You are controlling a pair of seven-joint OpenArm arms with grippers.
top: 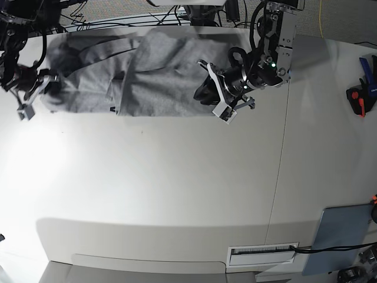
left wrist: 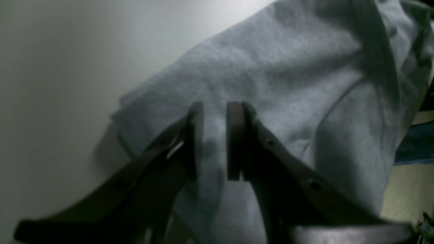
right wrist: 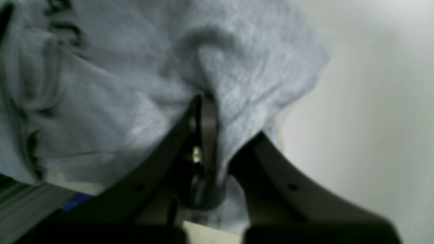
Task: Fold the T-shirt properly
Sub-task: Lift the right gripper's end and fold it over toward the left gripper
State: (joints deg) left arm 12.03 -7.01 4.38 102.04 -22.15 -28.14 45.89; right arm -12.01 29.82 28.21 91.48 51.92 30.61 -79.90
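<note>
The heather-grey T-shirt [top: 159, 71] lies spread along the far edge of the white table [top: 177, 177], partly folded over itself. My left gripper [top: 219, 97] sits at the shirt's right end. In the left wrist view the left gripper [left wrist: 215, 135] has nothing between its pads. My right gripper [top: 32, 97] is at the shirt's left end. In the right wrist view the right gripper [right wrist: 230, 118] pinches a bunched ridge of the T-shirt [right wrist: 118, 84], and cloth drapes over one finger. Black lettering [right wrist: 64, 27] shows at the upper left.
A flat grey-blue panel [top: 344, 233] lies at the table's near right corner. A red and black tool [top: 359, 97] and a blue item [top: 368, 65] sit at the right edge. Cables [top: 177, 12] run behind the table's far edge.
</note>
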